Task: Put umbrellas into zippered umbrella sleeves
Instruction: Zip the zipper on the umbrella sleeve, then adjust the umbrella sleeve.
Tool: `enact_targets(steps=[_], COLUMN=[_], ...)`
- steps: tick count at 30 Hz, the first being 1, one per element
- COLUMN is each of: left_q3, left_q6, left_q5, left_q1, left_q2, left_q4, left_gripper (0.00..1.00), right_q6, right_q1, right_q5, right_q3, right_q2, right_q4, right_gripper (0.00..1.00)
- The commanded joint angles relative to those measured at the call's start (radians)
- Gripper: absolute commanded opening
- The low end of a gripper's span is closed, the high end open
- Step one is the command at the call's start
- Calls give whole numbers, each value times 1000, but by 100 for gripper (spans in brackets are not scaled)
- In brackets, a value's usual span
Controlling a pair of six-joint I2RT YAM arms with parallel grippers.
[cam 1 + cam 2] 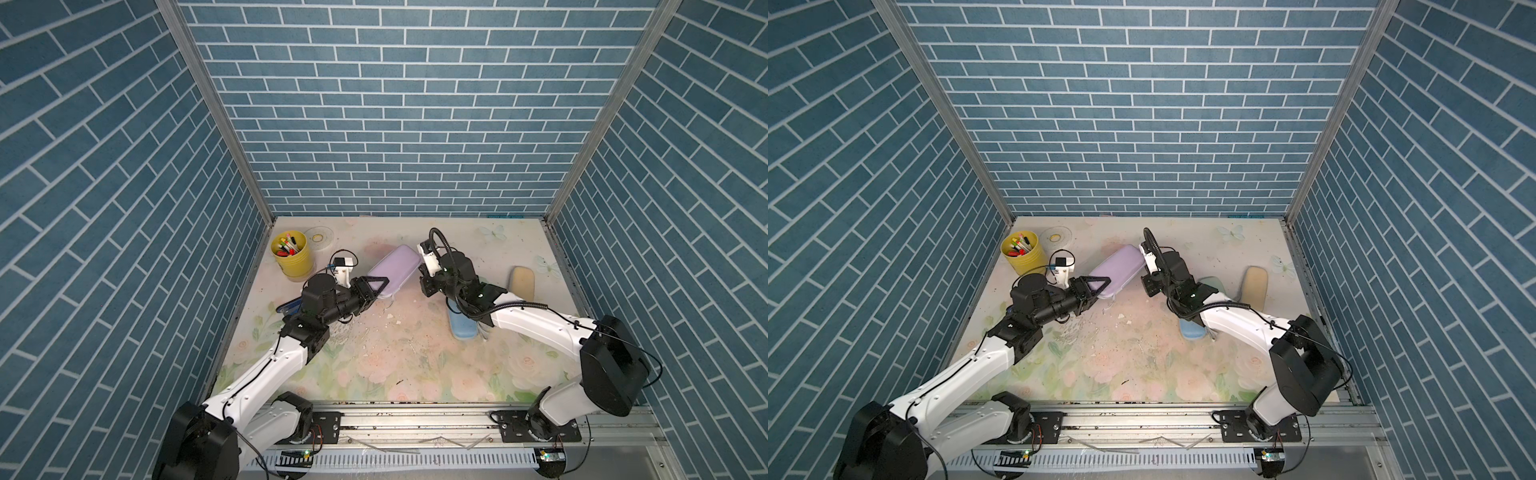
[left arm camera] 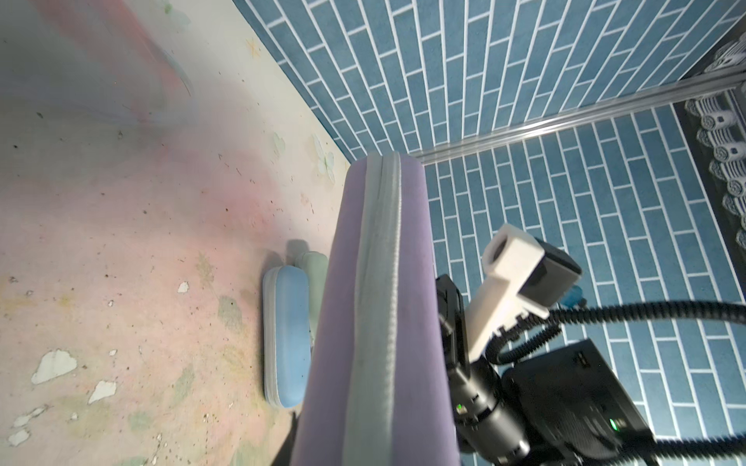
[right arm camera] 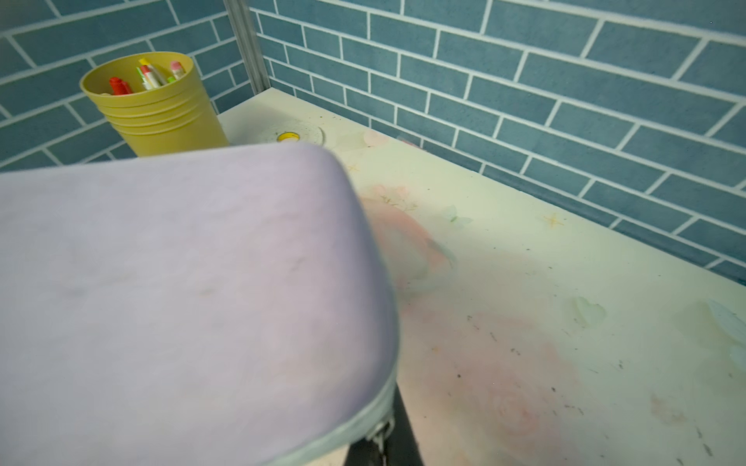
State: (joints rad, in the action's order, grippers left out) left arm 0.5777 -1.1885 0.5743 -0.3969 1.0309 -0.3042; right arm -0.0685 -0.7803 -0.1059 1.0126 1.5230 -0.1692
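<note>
Left jaws clamp the near end of the lilac sleeve (image 1: 395, 266) — right jaws, fully closed, at its far corner.

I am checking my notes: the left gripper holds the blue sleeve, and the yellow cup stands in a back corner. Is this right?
No. The left gripper holds the lilac sleeve, as both top views show; the yellow cup does stand in a back corner.

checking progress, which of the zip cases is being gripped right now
The lilac case, clamped at one end by the left end effector. The blue case, mint case and beige case just lie on the table, nothing gripping them.
</note>
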Motion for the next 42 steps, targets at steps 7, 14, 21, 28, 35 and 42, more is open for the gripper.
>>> enact_targets(steps=[7, 14, 21, 28, 35, 42], left_q3=[93, 175, 179, 180, 185, 203], left_q6=[172, 296, 276, 299, 283, 250], left_q5=[253, 330, 383, 439, 524, 567], left_q1=[109, 149, 194, 177, 130, 127], left_q2=[-13, 34, 104, 135, 205, 269], left_q4=[154, 284, 158, 122, 39, -76], left_gripper=[9, 7, 7, 7, 8, 10], right_q6=[138, 115, -272, -484, -488, -492], right_q1=[66, 109, 277, 296, 269, 254], right_q5=[-4, 82, 565, 1005, 1141, 1251], right_q3=[-6, 78, 56, 181, 285, 302], right_q2=[-35, -27, -127, 0, 137, 187], right_q4=[-8, 162, 409, 349, 362, 360], right_gripper=[0, 16, 69, 83, 82, 58])
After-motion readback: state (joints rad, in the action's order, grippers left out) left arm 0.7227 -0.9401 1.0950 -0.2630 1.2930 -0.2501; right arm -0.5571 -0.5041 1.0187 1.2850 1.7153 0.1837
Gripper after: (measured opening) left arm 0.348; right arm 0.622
